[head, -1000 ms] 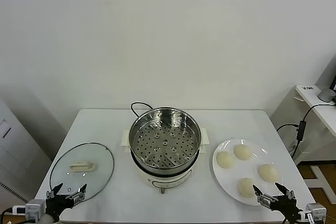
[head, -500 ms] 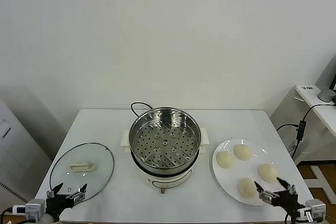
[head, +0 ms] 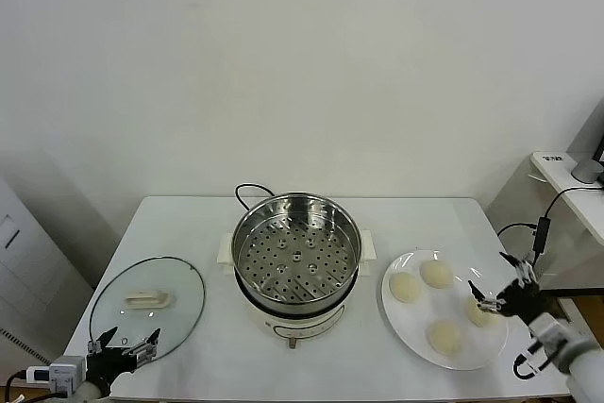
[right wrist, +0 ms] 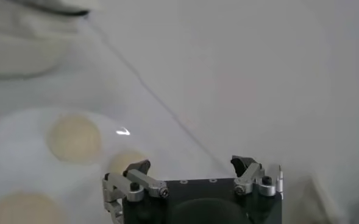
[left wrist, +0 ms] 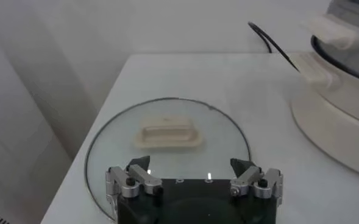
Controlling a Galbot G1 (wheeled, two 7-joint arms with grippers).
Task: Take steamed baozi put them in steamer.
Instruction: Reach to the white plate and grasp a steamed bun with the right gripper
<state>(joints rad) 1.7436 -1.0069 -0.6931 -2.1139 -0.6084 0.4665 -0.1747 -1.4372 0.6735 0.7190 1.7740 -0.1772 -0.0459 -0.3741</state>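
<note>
Though first from the left, nothing at work there: only the left claw [head: 127,338], parked at the near left corner of the counter [head: 189,224], fingers spread wide and empty, just at the near rim of the glass lid [head: 146,304] lying flat.

Further right, at the middle of the counter, the steamer [head: 296,250], uncovered, its perforated tray [head: 294,261] bare, no bun inside yet.

To the right of that, a white plate [head: 415,318] with all four steamed baozi [head: 404,287], each a little apart from the others.

Over the right side of the plate, the right claw [head: 493,288], fingers wide open and holding nothing, over the rightmost bun [head: 479,311]; cannot tell how high, or whether touching it.

Judging from this, at the very first step: reaching for the first bun.

Next, probably: coming down around that bun, closing gently so as not to squash the soft dough, lifting clear of the plate, then carrying leftward over the steel rim and setting down on the tray.
</note>
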